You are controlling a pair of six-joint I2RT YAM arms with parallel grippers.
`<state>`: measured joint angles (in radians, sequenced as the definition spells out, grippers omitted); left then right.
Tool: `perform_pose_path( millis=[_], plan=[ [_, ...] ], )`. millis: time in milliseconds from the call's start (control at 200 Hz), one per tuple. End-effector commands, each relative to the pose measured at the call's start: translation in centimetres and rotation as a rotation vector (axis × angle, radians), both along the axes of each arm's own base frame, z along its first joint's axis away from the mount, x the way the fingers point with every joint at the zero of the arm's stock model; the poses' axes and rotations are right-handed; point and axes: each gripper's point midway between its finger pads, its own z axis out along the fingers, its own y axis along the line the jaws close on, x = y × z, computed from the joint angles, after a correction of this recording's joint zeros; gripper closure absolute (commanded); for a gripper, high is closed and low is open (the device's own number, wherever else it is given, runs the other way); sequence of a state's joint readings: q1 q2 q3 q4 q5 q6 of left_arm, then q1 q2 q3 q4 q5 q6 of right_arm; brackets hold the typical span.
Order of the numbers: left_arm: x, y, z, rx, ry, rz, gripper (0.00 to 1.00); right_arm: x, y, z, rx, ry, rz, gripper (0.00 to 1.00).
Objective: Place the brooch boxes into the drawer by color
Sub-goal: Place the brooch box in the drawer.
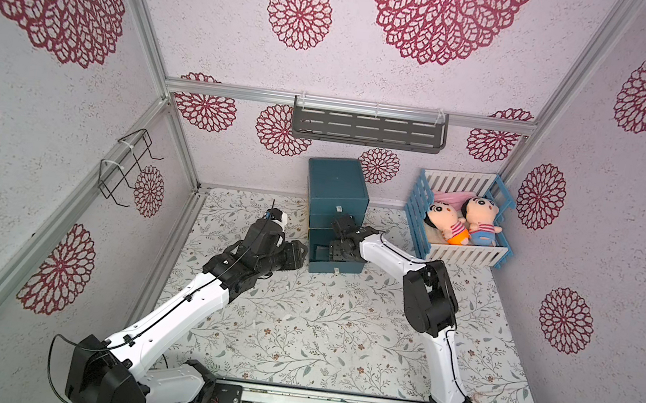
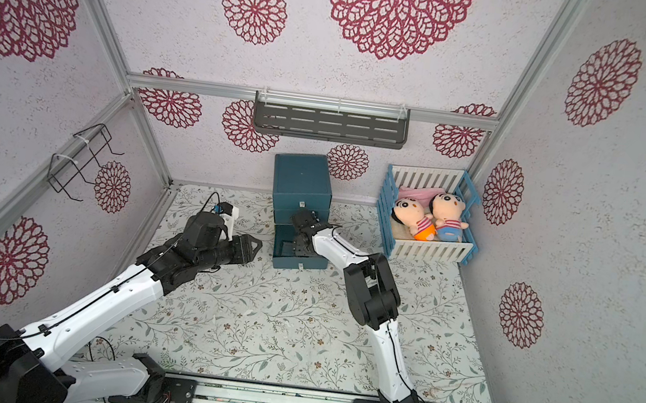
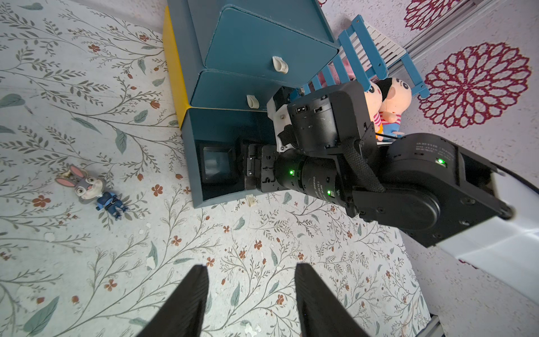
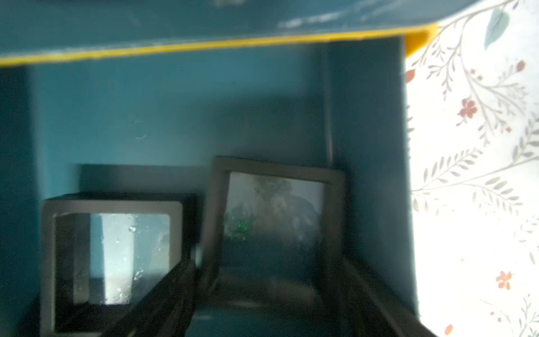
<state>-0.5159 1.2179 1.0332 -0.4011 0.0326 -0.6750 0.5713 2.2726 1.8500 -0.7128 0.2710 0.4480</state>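
The floral tabletop (image 1: pixel 338 338) lay inside walls papered with magenta rosettes. Nearest you, the left gripper (image 3: pixel 252 267) hovered over the cloth at 9 o'clock of the pulled-out bottom drawer (image 1: pixel 332 268), fingers spread and holding nothing. The right gripper (image 4: pixel 265 262) reached down into that drawer with its fingers flanking a black brooch box (image 4: pixel 277 166). They stood free of it. The second black brooch box (image 4: pixel 116 207) lay just beside it. Behind, the teal chest (image 1: pixel 336 179) stood at 12 o'clock, its upper drawers shut. What the step called for was a clean release: part the fingers fully, rise straight up clear of both frames and the drawer walls, then push the front shut.
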Motion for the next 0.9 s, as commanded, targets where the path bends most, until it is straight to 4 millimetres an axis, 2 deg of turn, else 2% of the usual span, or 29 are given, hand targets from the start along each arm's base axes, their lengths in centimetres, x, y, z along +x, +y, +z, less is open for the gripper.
perform_pose_path(
  millis=[0, 190, 345, 500, 610, 741, 891],
  plan=[
    [0.1, 0.3, 0.7, -0.008, -0.025, 0.006, 0.45, 1.2, 0.1, 3.0, 0.037, -0.062, -0.026, 0.12],
    [0.0, 0.4, 0.9, -0.007, -0.027, 0.007, 0.45, 1.7, 0.4, 5.3, 0.077, -0.107, -0.036, 0.1],
    [0.0, 0.5, 1.1, -0.007, -0.029, 0.009, 0.45, 2.1, 0.6, 9.1, 0.131, -0.192, -0.046, 0.11],
    [0.7, 0.7, 1.4, -0.006, -0.028, 0.024, 0.43, 1.6, 0.6, 12.6, 0.189, -0.252, -0.063, 0.11],
    [2.0, 1.1, 1.8, -0.025, -0.024, 0.052, 0.41, 0.3, 0.1, 14.4, 0.258, -0.284, -0.087, 0.11],
    [4.5, 1.7, 2.5, -0.078, -0.014, 0.094, 0.4, -2.4, -0.4, 15.7, 0.407, -0.309, -0.111, 0.14],
    [7.6, 1.6, 2.8, -0.125, 0.021, 0.116, 0.39, -5.9, -0.1, 15.6, 0.629, -0.29, -0.124, 0.16]
  ],
)
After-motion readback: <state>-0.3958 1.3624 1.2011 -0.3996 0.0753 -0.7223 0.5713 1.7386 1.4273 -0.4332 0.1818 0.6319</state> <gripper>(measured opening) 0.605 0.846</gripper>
